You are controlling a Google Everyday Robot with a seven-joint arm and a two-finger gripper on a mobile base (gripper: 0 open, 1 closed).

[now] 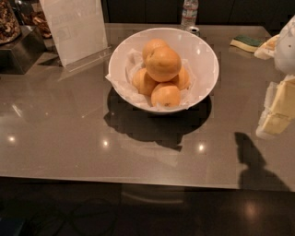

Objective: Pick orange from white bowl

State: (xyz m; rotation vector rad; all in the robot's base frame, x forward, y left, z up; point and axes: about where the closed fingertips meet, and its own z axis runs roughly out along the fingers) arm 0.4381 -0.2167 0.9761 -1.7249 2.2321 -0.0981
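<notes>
Place: break-room kitchen (likely)
Signs: clear plastic water bottle (189, 11), green-yellow sponge (246, 42), upper right; clear acrylic sign stand (76, 30), upper left
Gripper: pale gripper (276, 115), right edge

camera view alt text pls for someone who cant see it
A white bowl of five oranges, the largest orange on top, sits on a glossy table. The gripper is at the right edge, apart from the bowl. A sponge and water bottle stand behind.
</notes>
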